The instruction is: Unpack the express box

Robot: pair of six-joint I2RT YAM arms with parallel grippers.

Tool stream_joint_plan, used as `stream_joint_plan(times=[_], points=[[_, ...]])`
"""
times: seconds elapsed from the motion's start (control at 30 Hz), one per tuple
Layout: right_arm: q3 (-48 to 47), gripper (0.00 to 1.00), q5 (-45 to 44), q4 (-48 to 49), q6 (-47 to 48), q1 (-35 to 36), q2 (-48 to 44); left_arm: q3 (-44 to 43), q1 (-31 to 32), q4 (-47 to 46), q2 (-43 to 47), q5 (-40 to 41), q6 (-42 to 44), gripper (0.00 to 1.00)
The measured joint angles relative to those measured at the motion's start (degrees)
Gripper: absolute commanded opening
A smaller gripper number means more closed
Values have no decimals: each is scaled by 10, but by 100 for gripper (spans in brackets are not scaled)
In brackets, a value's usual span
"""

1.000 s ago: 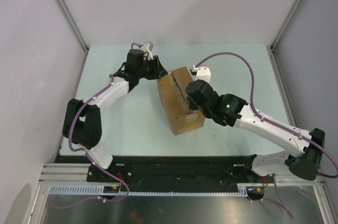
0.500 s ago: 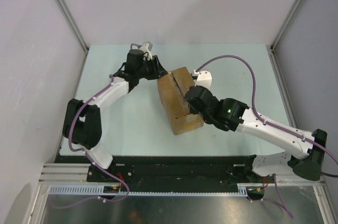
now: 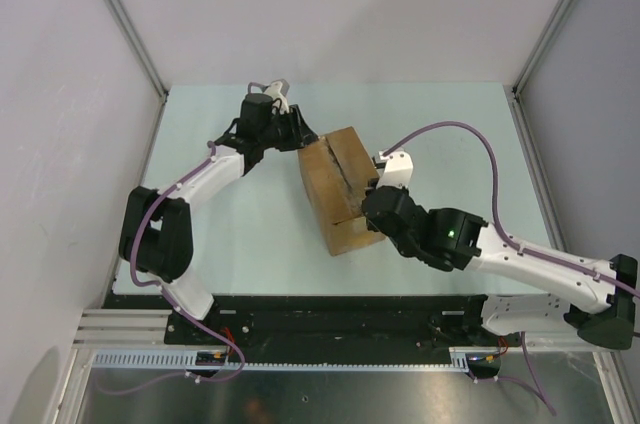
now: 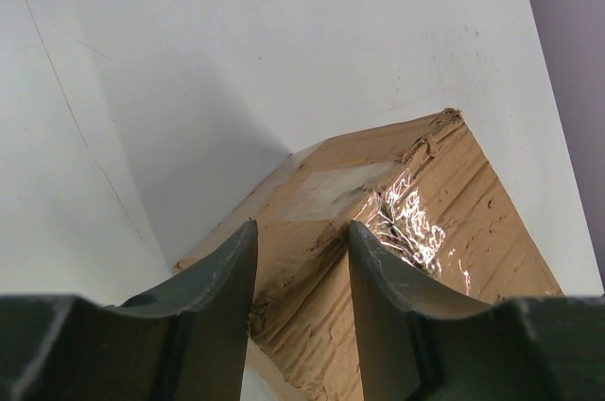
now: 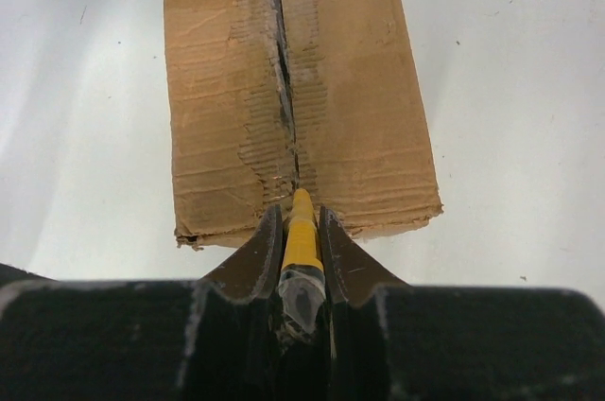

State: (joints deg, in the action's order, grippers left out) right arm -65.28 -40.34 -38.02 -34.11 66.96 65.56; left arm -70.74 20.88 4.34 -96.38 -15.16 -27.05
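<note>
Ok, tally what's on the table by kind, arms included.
Cardboard box: 1
Yellow utility knife, in the right pincer: 1
Robot arms: 2
Total: 4

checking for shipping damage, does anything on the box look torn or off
Yes: on the express box the centre seam is ragged, its paper peeled on both sides, and a corner looks crushed and frayed.

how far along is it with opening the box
Done: the centre seam of the express box looks slit and ragged. In hand: the right gripper holds the yellow utility knife at the seam's near end; the left gripper straddles the far corner. Left: flaps still closed, nothing taken out.
</note>
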Motion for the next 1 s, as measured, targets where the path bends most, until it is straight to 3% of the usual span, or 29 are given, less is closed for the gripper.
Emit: stream_joint_plan(times=[0.33,0.83,1.0], points=[[43,0,-41,8,-14,32,-51,-9,7,5,-8,-10,-7,45],[103,0,-5,-75,-11,50,-181,-33,4,28,-18,-8,-10,47],[119,0,-2,-68,-26,42,-153,-52,2,70,-13,-20,-9,56]])
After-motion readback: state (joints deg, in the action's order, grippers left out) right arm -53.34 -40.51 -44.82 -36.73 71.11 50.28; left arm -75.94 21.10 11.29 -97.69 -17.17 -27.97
